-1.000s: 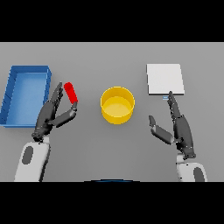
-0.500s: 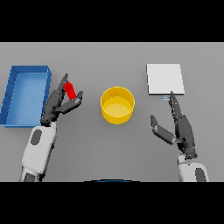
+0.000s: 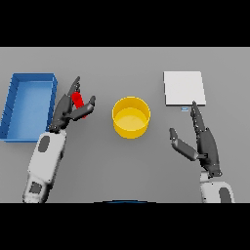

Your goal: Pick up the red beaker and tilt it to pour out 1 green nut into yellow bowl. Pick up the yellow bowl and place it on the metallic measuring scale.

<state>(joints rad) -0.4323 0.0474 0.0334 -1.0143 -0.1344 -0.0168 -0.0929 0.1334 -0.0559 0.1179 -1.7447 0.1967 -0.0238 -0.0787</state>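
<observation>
Resting open low on the right, right hand (image 3: 205, 146) has straight fingers; yellow bowl (image 3: 131, 117) sits mid-table; left hand (image 3: 70, 108) is open around red beaker (image 3: 78, 101) beside blue tray (image 3: 29, 107); scale (image 3: 183, 88) far right.

A plain grey surface (image 3: 122, 176) fills the whole head view, smooth and matte from edge to edge. Even, soft light falls across it, casting only faint shadows. No wall, floor or window shows beyond the surface.
</observation>
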